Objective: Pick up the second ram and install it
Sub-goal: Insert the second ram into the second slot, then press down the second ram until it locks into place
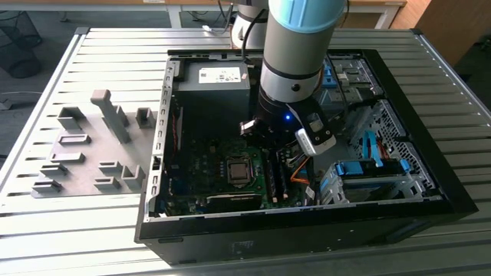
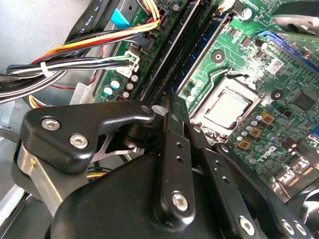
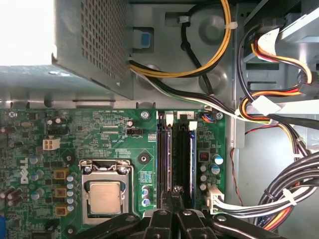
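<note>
Arm (image 1: 295, 52) is down inside the open computer case (image 1: 449, 198) on the slatted counter (image 1: 115, 57), and in the exterior view its own wrist blocks the working end. In both wrist views the tool (image 2: 172, 107) (image 3: 175, 191) hangs just above the memory slots (image 3: 184, 154), fingertips drawn together with no gap showing. Nothing is visible between them, though its black linkage covers the slot ends right underneath. One blue ram stick (image 2: 208, 52) (image 3: 165, 159) stands on edge in the slot nearest the processor (image 3: 104, 196), just beside the tool tips; whether they touch it, I can't tell. The black slots beside it are too dark to read. Bundled cables (image 3: 279, 199) run off the frame edge. A grey holder block (image 1: 84, 155) sits on the counter, at the exterior view's left.
</note>
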Controlling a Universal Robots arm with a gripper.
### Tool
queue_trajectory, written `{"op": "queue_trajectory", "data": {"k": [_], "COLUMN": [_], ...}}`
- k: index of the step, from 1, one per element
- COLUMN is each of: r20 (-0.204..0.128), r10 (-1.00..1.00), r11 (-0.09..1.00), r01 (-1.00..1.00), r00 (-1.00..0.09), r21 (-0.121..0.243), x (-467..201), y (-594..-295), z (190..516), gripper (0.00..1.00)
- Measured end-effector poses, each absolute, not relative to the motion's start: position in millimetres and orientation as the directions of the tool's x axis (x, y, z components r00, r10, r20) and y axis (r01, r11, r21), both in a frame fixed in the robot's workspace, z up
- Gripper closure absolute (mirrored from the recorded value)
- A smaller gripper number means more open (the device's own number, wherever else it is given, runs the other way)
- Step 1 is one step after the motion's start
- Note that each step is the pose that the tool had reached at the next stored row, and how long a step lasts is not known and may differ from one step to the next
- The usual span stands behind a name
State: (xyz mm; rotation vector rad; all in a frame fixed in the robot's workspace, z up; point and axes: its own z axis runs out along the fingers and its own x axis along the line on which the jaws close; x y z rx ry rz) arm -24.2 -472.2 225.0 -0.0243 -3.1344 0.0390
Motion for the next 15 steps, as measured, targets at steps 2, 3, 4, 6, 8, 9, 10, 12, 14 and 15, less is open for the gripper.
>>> {"op": "queue_trajectory", "data": {"k": [2, 3, 4, 6, 8, 9, 10, 12, 14, 15], "r20": [0.007, 0.007, 0.007, 0.007, 0.007, 0.007, 0.007, 0.007, 0.007, 0.007], "r10": [0.016, 0.016, 0.016, 0.015, 0.016, 0.016, 0.016, 0.016, 0.016, 0.016], "r11": [1.0, 1.0, 1.0, 1.0, 1.0, 1.0, 1.0, 1.0, 1.0, 1.0], "r01": [0.015, 0.015, 0.015, 0.015, 0.015, 0.015, 0.015, 0.015, 0.015, 0.015], "r00": [-1.0, -1.0, -1.0, -1.0, -1.0, -1.0, -1.0, -1.0, -1.0, -1.0], "r21": [-0.025, -0.025, -0.025, -0.025, -0.025, -0.026, -0.026, -0.026, -0.025, -0.026], "x": [-24.2, -24.2, -24.2, -24.2, -24.2, -24.2, -24.2, -24.2, -24.2, -24.2], "y": [-472.3, -472.3, -472.3, -472.3, -472.3, -472.4, -472.4, -472.4, -472.3, -472.4], "z": [224.1, 223.6, 223.1, 222.0, 221.0, 220.5, 219.8, 218.5, 216.9, 216.2], "gripper": [0.89, 0.89, 0.89, 0.89, 0.89, 0.89, 0.89, 0.89, 0.89, 0.89]}}
